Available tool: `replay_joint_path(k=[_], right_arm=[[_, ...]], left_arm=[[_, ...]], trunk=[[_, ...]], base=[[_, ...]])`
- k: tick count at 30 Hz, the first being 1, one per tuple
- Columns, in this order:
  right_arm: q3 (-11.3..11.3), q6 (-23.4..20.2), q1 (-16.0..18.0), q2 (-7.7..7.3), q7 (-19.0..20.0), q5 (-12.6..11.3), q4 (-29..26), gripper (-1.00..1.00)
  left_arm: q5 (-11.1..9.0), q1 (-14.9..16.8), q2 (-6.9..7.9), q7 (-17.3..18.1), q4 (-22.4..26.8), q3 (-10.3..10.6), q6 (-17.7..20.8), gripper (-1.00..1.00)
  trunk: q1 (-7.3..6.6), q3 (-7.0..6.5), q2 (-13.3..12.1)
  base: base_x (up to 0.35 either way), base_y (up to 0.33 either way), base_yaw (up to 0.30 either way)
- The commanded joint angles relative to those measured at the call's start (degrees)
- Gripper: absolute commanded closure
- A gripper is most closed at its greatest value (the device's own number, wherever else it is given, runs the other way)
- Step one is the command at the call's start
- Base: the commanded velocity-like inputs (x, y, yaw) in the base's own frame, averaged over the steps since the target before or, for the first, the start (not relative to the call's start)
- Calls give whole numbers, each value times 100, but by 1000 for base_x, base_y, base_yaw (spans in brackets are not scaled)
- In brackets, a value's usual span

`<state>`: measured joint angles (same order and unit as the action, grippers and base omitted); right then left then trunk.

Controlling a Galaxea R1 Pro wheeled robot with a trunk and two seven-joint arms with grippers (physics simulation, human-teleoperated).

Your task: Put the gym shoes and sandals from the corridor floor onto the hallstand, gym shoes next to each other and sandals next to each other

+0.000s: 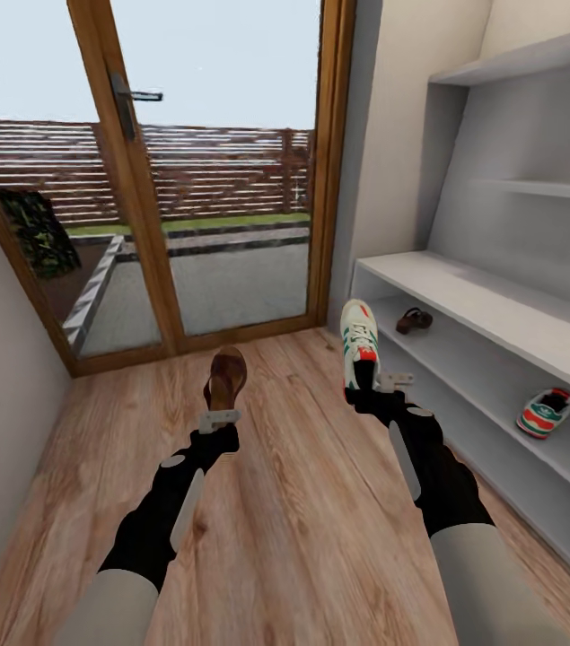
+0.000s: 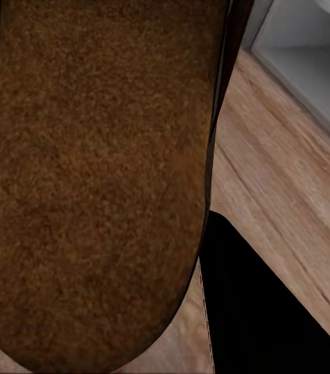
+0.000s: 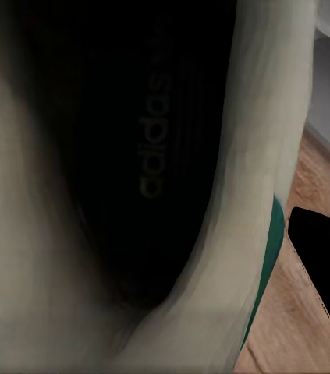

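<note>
Left gripper (image 1: 222,414) clamped on heel of brown sandal (image 1: 225,377), held above corridor floor (image 1: 293,502), toe pointing away toward glass door (image 1: 222,179); flat, plain brown sole close up in left wrist view (image 2: 94,179). Right gripper (image 1: 383,388) clenched on heel of white gym shoe (image 1: 359,345): green stripes, red-orange heel, laces; dark insole with lettering in right wrist view (image 3: 118,156). Second sandal (image 1: 415,318) and second gym shoe (image 1: 545,413) on lower shelves of pale hallstand (image 1: 500,309), well apart.
</note>
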<state>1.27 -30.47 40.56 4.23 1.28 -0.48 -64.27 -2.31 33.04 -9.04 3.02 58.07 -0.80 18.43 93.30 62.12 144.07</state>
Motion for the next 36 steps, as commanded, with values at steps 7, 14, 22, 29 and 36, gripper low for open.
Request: replay_joint_path(k=[7, 14, 22, 29, 36], right_arm=[[13, -29, 3, 8, 12, -5, -6, 100], [13, -29, 3, 8, 12, -5, -6, 100], [13, -29, 4, 7, 12, -5, -6, 100], [13, -29, 2, 6, 12, -5, -6, 100], [13, -29, 4, 8, 12, -7, -6, 100]], left_arm=[[-7, 1, -1, 23, 11, -8, 37, 100], [-7, 1, -1, 23, 11, -8, 37, 100], [-7, 1, -1, 23, 11, -8, 37, 100], [-7, 1, -1, 23, 11, -8, 37, 100], [-7, 1, -1, 23, 11, -8, 37, 100]], trunk=[[2, 5, 2], [2, 5, 2], [2, 5, 2], [2, 5, 2], [2, 5, 2]], base=[[315, 127, -260], [315, 132, -260], [315, 132, -260], [309, 152, -260], [291, 184, -260]])
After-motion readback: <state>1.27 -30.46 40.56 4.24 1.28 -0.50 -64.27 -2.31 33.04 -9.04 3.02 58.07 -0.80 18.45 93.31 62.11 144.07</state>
